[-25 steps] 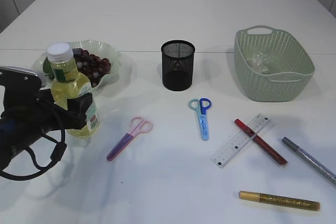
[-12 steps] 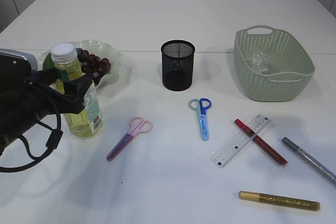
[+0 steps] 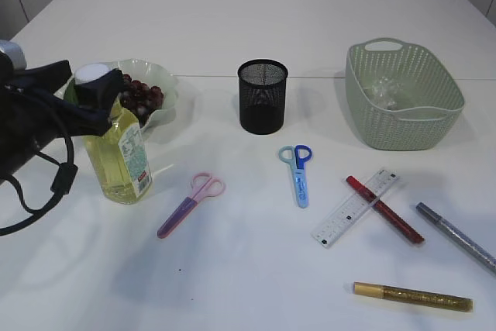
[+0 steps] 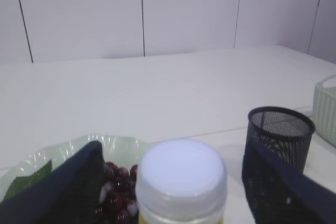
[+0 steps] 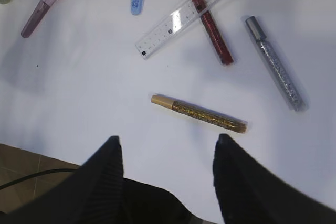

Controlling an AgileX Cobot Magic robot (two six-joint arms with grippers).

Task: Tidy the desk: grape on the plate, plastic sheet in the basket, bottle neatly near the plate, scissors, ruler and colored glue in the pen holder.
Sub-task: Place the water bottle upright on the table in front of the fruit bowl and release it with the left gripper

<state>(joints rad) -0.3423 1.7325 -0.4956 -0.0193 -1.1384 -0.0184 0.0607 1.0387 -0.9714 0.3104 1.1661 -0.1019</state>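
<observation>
Step in hand: setting the bottle (image 3: 118,153) neatly beside the plate (image 3: 167,87); judged nearly complete.
Bottle: upright on the bench (image 3: 248,269), just beside the plate's near rim, white cap (image 4: 180,170) on, label facing forward.
Left gripper (image 4: 173,182): spread wide at cap height, fingers (image 4: 63,192) standing clear on either side of the cap, pinching nothing.
Release advice: lift straight up and back, fingers kept apart, no sideways sweep; a tall narrow bottle likely to tip toward the plate if clipped at the neck.
Plate: grapes (image 3: 139,97) on it already, just behind the bottle.
Basket (image 3: 403,98): something clear and crinkled inside, probably the plastic sheet (image 3: 385,87).
Pen holder (image 3: 262,96): between plate and basket; contents not clear from here.
Left to collect: pink scissors (image 3: 191,204), blue scissors (image 3: 297,172), ruler (image 3: 355,207) with red glue pen (image 3: 384,208) lying across it, silver glue pen (image 3: 456,236), gold glue pen (image 3: 412,297).
Right gripper (image 5: 165,153): spread, empty, held high at the table's near edge, short of the gold glue pen.
Next pick: nearest scissors sensible, once clear of the bottle.
</observation>
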